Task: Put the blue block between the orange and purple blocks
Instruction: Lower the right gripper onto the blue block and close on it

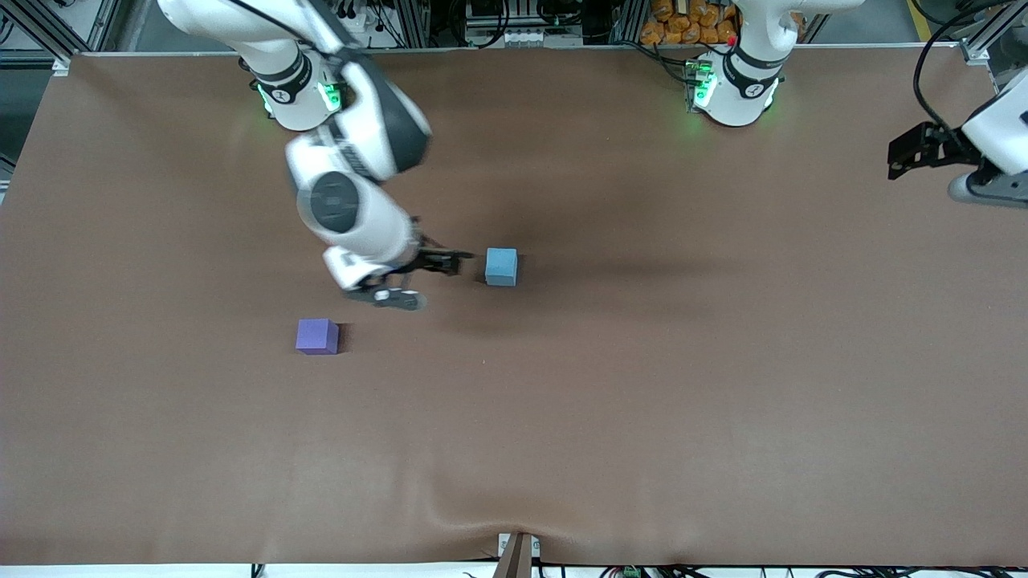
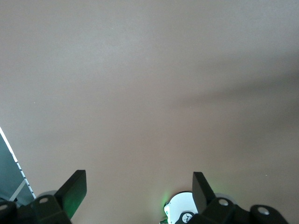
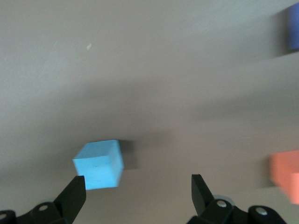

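Front view: brown table (image 1: pixel 642 401) w/ two Franka arms based along its robot edge. Right arm reaches out over the table's middle; right gripper (image 1: pixel 434 269) hangs well above the table near the blue block (image 1: pixel 501 266), on the side toward the right arm's end, fingers pointing at the block. Jaws spread wide, nothing between them; block not held. Blue block rests flat on the table, roughly mid-table. Purple block (image 1: pixel 317 335) sits nearer the front camera than the right gripper and more toward the right arm's end, well apart from the blue block. Orange block is hidden in this view, prob. under the right arm's wrist.

Right wrist view: right gripper (image 3: pixel 138 191) open, both fingers (image 3: pixel 74 196) visible w/ a wide gap. Blue block (image 3: pixel 99 164) shows just off one fingertip, not between the two; the fingers are too high to touch it. Orange block (image 3: pixel 286 175) shows at the frame edge, blurred; purple block (image 3: pixel 293 29) at another edge, apart from it.

Left wrist view: left gripper (image 2: pixel 139 189) open, empty, over bare table. In front view the left gripper (image 1: pixel 923 151) waits at the left arm's end of the table, well apart from all blocks.
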Action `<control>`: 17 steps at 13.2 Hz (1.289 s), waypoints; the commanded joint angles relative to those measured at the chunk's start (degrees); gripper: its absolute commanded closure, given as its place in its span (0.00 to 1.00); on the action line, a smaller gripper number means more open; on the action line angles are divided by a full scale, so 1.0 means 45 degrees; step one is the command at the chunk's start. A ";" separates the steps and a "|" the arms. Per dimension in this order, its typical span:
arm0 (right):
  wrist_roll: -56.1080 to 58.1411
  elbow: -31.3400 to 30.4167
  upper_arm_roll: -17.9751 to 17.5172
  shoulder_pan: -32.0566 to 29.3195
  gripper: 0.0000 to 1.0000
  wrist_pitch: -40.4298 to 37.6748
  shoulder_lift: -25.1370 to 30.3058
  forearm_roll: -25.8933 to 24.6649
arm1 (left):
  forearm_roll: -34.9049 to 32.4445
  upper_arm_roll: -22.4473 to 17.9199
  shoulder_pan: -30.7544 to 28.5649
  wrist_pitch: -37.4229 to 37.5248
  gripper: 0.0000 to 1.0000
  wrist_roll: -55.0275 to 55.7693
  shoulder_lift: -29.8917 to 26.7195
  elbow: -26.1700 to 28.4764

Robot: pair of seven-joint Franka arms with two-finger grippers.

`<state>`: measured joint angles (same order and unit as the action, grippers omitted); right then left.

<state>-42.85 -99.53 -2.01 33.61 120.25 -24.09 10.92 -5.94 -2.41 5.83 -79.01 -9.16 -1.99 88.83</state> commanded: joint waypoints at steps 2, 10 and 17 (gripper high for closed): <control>-0.1338 0.0105 0.0174 0.1357 0.00 0.2259 -0.1538 0.0093 | 0.0808 0.0203 -0.0590 -0.0080 0.00 0.0644 -0.0359 -0.0186; -0.0869 0.0106 0.0193 0.2414 0.00 0.3611 -0.2693 -0.0316 | 0.0872 0.0613 -0.0572 -0.0157 0.00 0.1723 0.0284 -0.0345; -0.0578 -0.0051 0.0213 0.2065 1.00 0.3300 -0.2403 -0.1156 | 0.0695 0.0516 -0.0690 -0.0764 0.00 0.1058 0.0754 -0.0442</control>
<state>-46.94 -99.58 -1.04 44.50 136.13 -36.36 7.09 -2.06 -0.13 3.22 -82.16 -3.35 0.56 87.73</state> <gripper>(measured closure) 0.427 0.000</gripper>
